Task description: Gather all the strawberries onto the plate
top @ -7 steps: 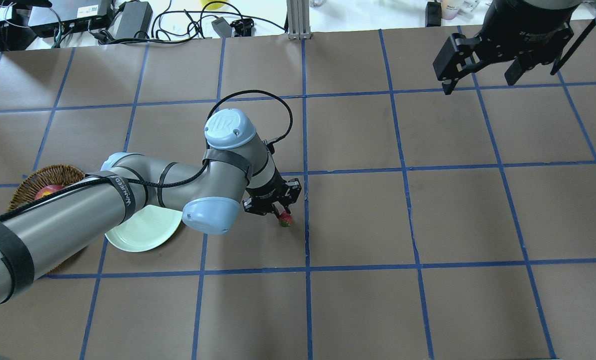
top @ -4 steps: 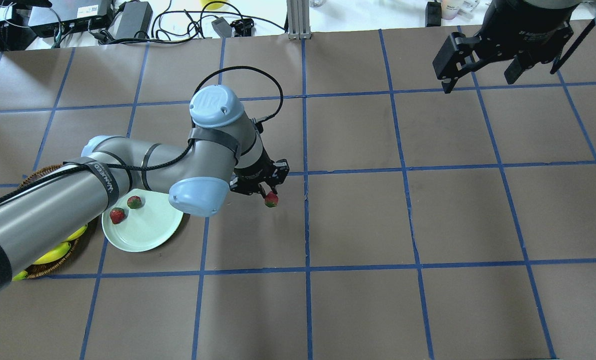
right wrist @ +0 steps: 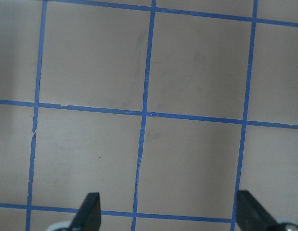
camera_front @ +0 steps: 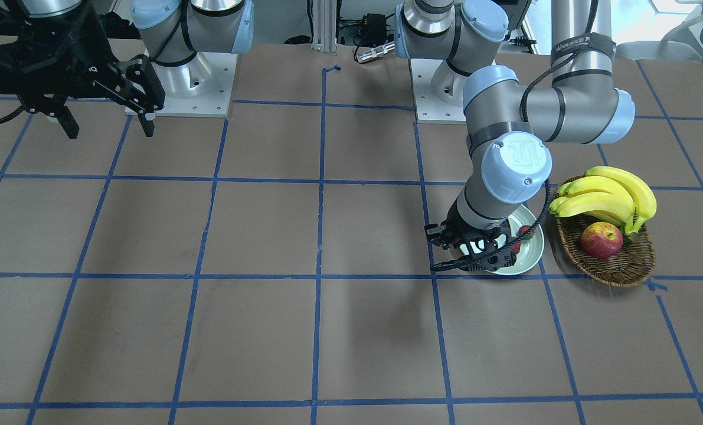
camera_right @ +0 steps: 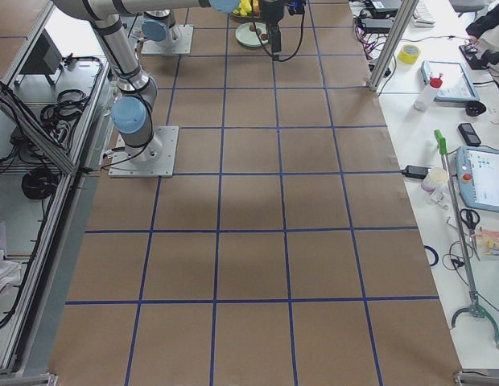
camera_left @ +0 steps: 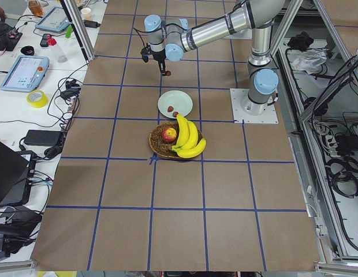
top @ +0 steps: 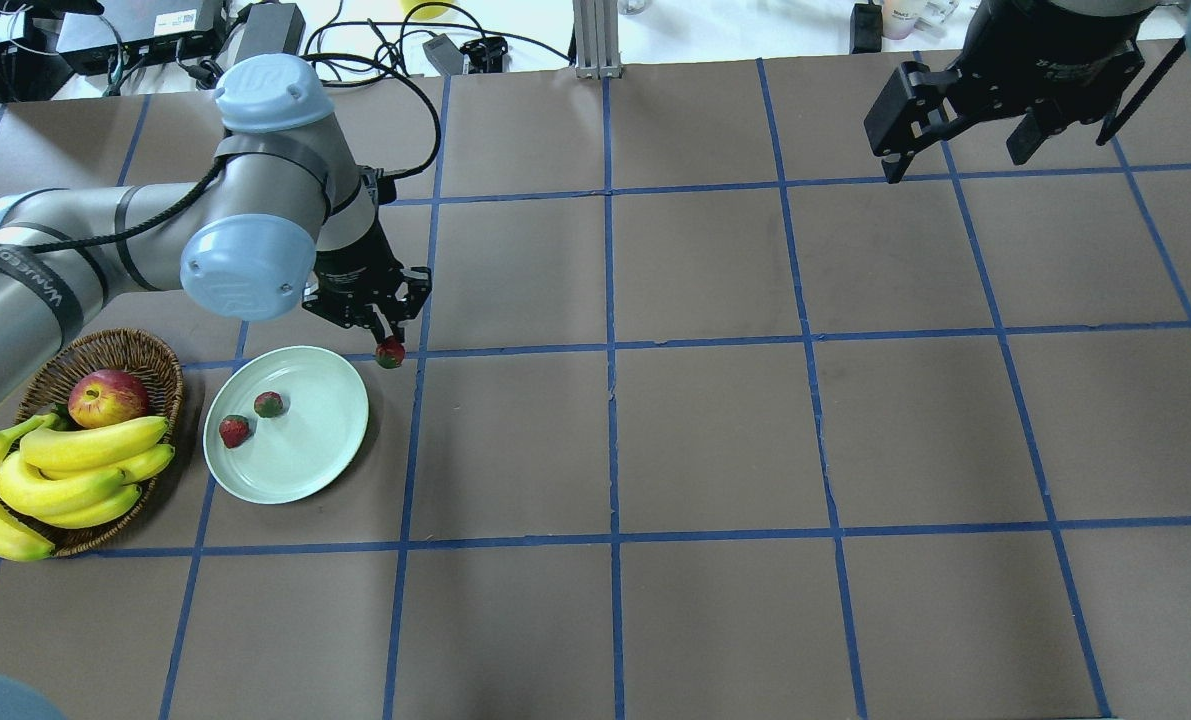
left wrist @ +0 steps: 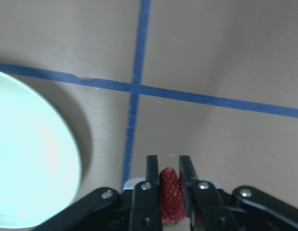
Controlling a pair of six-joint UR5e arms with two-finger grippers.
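My left gripper is shut on a strawberry, held in the air just past the far right rim of the mint-green plate. The left wrist view shows the strawberry pinched between the fingers, with the plate at the left. Two strawberries lie on the plate. In the front view the left gripper hangs over the plate. My right gripper is open and empty, high at the far right, also seen in the front view.
A brown wicker basket left of the plate holds an apple and a bunch of bananas. Cables and electronics lie beyond the table's far edge. The table is brown with a blue tape grid.
My left gripper has carried the strawberry leftward and farther back, from the table's middle to the plate's far right rim. The arm has swung off the basket and plate. The right arm has not moved.
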